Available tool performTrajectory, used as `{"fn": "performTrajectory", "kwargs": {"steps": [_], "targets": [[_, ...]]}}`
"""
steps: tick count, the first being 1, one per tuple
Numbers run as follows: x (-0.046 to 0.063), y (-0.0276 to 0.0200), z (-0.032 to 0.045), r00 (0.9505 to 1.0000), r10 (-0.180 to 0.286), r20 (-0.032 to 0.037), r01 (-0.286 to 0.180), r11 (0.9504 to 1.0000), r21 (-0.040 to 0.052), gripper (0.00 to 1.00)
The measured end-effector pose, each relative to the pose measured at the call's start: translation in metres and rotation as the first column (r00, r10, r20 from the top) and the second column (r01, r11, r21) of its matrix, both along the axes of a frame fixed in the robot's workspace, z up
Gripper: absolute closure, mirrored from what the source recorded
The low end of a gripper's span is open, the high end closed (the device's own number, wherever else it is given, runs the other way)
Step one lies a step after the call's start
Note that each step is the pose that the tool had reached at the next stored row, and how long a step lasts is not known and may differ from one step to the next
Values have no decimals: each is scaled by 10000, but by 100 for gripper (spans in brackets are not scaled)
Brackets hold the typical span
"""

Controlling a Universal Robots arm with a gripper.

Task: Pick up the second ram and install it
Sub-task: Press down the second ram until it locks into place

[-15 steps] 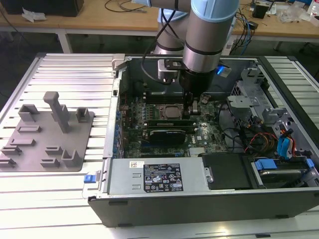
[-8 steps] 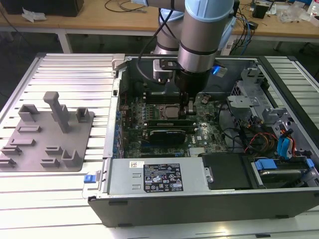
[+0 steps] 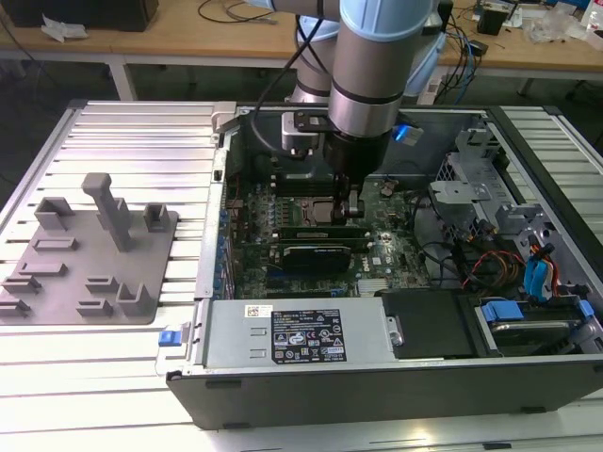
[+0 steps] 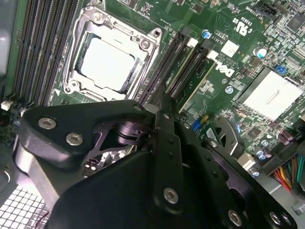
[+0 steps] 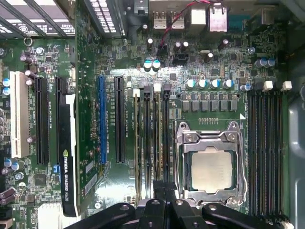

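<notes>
My gripper (image 3: 352,209) reaches down inside the open computer case, right beside the CPU socket (image 5: 212,169). In the first wrist view its black fingers (image 5: 159,198) are closed together over the end of the second ram (image 5: 157,143). That ram is a narrow green stick standing on edge in a memory slot next to the socket. Another stick (image 5: 137,143) stands two slots further from the socket. In the second wrist view the gripper (image 4: 164,102) ends at the dark slots, with the socket (image 4: 107,59) beside it.
A black expansion card (image 5: 69,157) stands in a slot beyond the memory bank. More memory slots (image 5: 267,152) lie on the socket's other side. The grey holder tray (image 3: 94,254) sits on the slatted table at the exterior view's left. Drive bays with cables (image 3: 509,254) fill the case's right.
</notes>
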State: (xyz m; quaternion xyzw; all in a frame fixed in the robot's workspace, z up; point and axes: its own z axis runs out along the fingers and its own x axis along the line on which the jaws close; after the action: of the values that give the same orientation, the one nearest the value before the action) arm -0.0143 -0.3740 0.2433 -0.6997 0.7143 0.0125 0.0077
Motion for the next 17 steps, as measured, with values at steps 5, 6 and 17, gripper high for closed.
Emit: {"fn": "performTrajectory", "kwargs": {"steps": [5, 6, 17], "targets": [[-96, 0, 0, 10000, 0, 0, 0, 10000, 0, 92], [-122, 0, 0, 10000, 1, 0, -1, 10000, 0, 92], [-328, 0, -1, 10000, 0, 0, 0, 10000, 0, 92]]}}
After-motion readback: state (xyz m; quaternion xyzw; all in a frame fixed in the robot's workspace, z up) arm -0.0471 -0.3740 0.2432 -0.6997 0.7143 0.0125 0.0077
